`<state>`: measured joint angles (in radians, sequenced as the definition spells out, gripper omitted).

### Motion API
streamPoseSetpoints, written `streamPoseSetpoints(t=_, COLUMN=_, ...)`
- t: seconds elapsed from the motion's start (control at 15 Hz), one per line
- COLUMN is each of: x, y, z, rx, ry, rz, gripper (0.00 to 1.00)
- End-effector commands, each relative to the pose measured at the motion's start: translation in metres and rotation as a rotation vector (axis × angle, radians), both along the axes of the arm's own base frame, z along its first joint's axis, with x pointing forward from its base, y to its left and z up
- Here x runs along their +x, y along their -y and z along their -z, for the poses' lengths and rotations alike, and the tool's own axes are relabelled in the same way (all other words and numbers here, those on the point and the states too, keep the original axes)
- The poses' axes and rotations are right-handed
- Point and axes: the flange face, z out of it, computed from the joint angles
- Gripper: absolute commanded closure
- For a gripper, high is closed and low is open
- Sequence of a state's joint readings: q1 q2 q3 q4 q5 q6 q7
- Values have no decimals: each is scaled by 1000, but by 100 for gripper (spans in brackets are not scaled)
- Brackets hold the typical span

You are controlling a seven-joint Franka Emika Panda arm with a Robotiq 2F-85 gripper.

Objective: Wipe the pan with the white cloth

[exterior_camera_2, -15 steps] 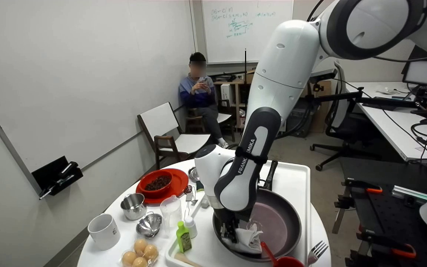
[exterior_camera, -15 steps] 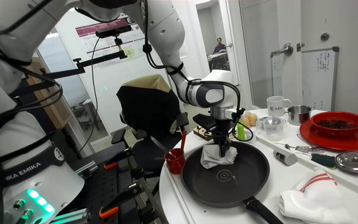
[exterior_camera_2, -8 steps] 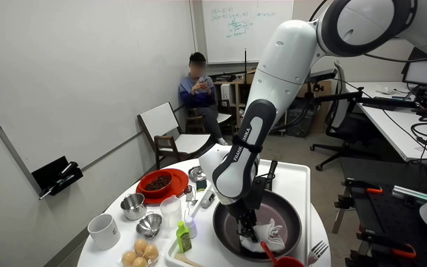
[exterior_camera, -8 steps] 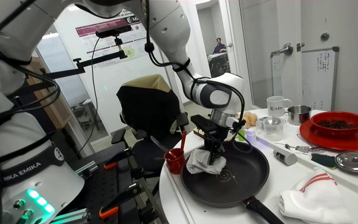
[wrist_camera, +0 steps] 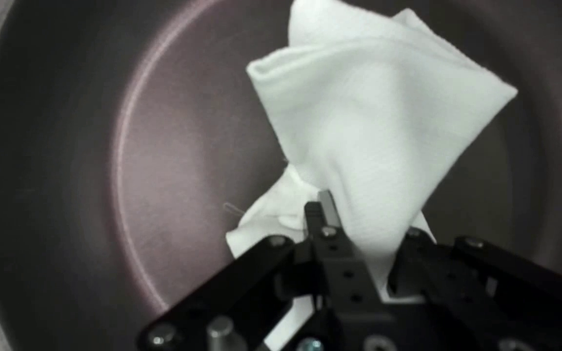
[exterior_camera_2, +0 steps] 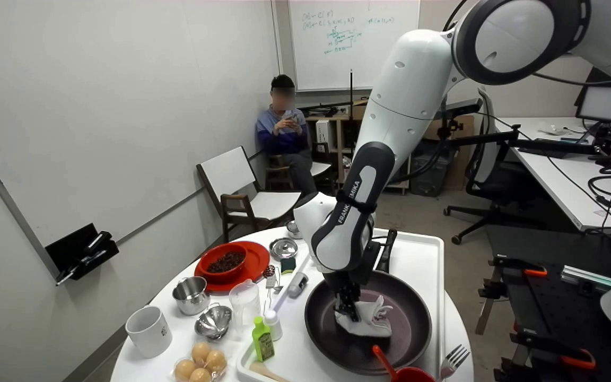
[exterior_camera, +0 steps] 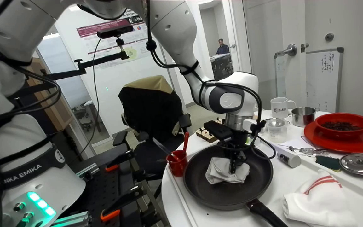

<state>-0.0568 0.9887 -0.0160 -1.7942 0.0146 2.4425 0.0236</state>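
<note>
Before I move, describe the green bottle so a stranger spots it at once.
On the table lies a white tray holding the pan. Near the tray's corner by the eggs stands the green bottle, bright lime, unlike the shorter white container beside it.

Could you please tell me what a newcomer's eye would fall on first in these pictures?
Most likely the big white robot arm, bent down over the table, its black pincer closed on a white cloth inside the dark frying pan. Next would probably come the bright red bowl of dark bits on its red plate, near the metal pot in both exterior views.
</note>
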Motion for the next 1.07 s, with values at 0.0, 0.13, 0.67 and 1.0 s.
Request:
streamPoseSetpoints(t=0.0, x=6, y=14, z=-2, rx=-53, ry=51, rz=44, gripper=91)
streamPoseSetpoints(t=0.13, x=9, y=21, z=-4, rx=-77, ry=82, rz=56, gripper=91)
streamPoseSetpoints(t=0.67, x=9, y=29, z=-7, rx=-238, ry=157, rz=16, gripper=91)
streamPoseSetpoints(t=1.0, x=-3, y=38, z=-10, rx=-325, ry=134, rz=-3, gripper=91)
